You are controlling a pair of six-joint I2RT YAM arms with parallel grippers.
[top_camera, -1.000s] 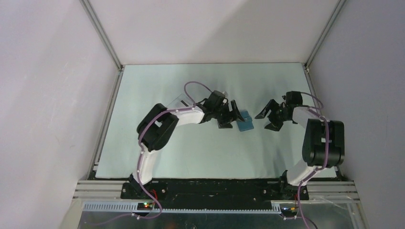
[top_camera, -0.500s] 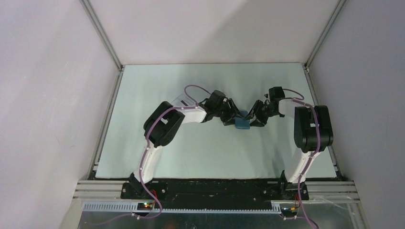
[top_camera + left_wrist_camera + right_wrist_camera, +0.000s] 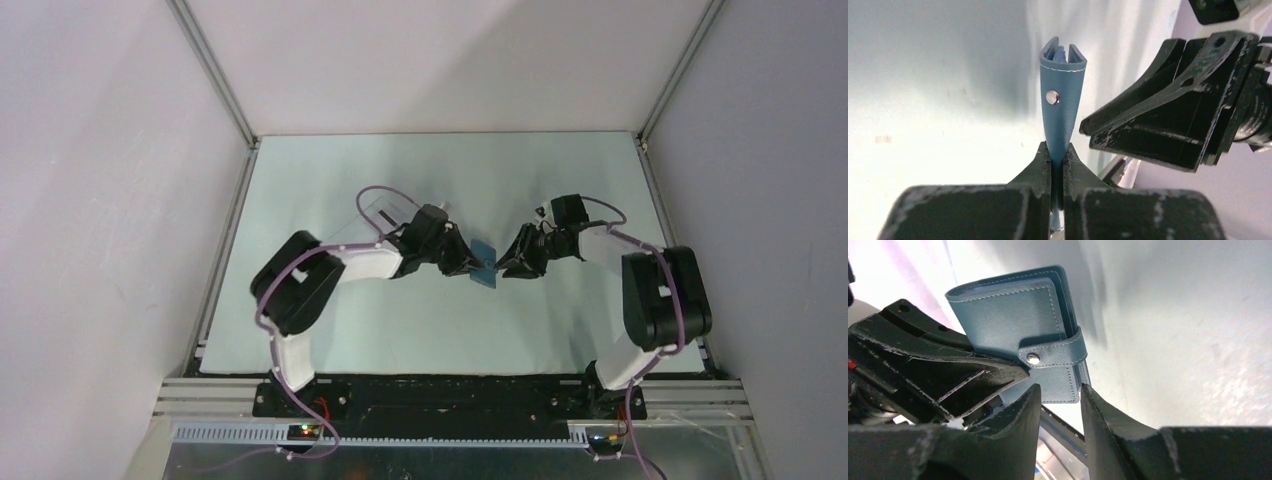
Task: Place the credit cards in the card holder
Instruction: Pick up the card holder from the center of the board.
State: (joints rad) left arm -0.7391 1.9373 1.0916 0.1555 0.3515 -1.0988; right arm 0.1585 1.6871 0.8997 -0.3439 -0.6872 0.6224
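The card holder (image 3: 485, 272) is a teal-blue folded wallet with a snapped clasp tab, held above the mat between the two arms. My left gripper (image 3: 468, 266) is shut on its lower edge; in the left wrist view the card holder (image 3: 1063, 100) rises edge-on out of the left gripper (image 3: 1057, 150). My right gripper (image 3: 1058, 387) has its jaws narrowly apart, the tips at the bottom corner of the card holder (image 3: 1018, 315) just under the clasp tab, and I cannot tell whether they touch it. A credit card with a black stripe is in view behind the left arm.
A clear plastic box (image 3: 383, 208) lies on the pale mat (image 3: 330, 180) behind the left arm, partly hidden by it. A small dark bit (image 3: 540, 210) sits by the right wrist. Metal rails border the mat.
The left gripper has closed on the card holder and carried it up and left. The right arm has swung in from the right, its jaws narrowing at the holder's edge.
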